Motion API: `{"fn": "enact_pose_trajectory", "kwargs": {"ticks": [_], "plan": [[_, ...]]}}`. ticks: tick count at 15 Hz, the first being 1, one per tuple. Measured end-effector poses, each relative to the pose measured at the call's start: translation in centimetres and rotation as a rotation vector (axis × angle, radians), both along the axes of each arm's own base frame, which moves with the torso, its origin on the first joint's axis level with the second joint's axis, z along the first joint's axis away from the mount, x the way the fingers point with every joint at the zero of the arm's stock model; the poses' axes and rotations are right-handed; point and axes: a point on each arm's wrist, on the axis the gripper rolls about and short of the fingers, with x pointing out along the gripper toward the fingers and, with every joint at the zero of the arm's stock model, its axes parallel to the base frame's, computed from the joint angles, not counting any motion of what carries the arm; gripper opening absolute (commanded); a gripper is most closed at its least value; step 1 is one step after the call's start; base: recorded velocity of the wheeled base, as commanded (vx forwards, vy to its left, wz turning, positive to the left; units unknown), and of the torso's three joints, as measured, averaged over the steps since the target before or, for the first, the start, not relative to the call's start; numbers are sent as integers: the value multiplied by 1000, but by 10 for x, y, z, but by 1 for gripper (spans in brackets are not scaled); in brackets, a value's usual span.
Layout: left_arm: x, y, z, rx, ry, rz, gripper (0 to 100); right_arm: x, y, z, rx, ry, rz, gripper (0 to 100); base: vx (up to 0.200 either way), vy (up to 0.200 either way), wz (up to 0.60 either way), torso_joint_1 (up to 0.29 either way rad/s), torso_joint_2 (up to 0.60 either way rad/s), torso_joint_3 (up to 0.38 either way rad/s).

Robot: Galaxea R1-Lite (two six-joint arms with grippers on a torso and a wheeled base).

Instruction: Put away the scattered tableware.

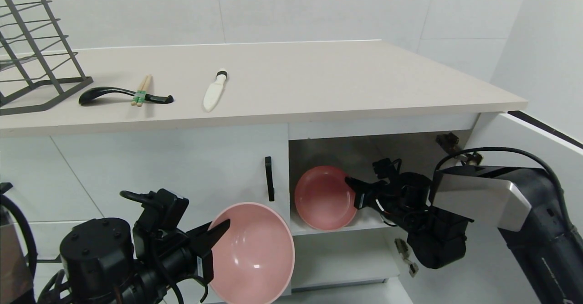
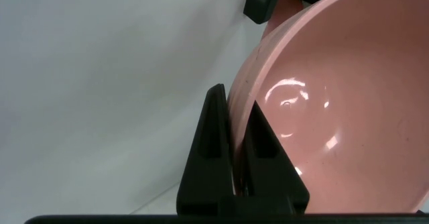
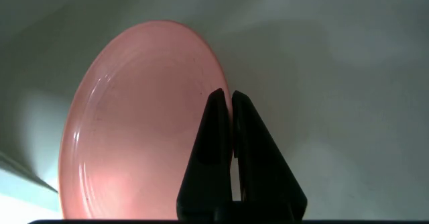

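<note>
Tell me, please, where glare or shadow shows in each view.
Left wrist view: white glare spots inside the glossy pink bowl; right wrist view: the round pink plate brightly lit against dim cupboard walls; head view: the open cupboard lies in shade.

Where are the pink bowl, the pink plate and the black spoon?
pink bowl point(image 1: 255, 254): head view, on its inner wall.
pink plate point(image 1: 323, 199): head view, on the middle of its face.
black spoon point(image 1: 92, 95): head view, on its scoop end.
</note>
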Motion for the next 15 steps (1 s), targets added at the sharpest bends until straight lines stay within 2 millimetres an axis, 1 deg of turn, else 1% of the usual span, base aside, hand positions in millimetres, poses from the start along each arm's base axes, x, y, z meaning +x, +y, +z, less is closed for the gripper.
{"fn": "enact_pose_trajectory", "kwargs": {"ticks": [1, 3, 5, 8, 12, 15], "plan": [[0, 0, 0, 0, 0, 0, 0, 1, 0, -2, 31, 21, -13, 0, 0, 0, 0, 0, 0, 0], [0, 0, 0, 0, 1, 0, 0, 6, 0, -2, 82, 37, -91, 0, 0, 0, 0, 0, 0, 0], [1, -1, -1, 1, 1, -1, 0, 9, 1, -3, 105, 42, -109, 0, 0, 0, 0, 0, 0, 0], [2, -2, -2, 4, 6, -2, 0, 9, 0, -9, 104, 55, -119, 0, 0, 0, 0, 0, 0, 0], [3, -3, -3, 7, 10, -5, 0, 13, -3, -17, 79, 83, -208, 0, 0, 0, 0, 0, 0, 0], [2, -4, -4, 8, 12, -8, 0, 16, -2, -22, 60, 122, -216, 0, 0, 0, 0, 0, 0, 0]]}}
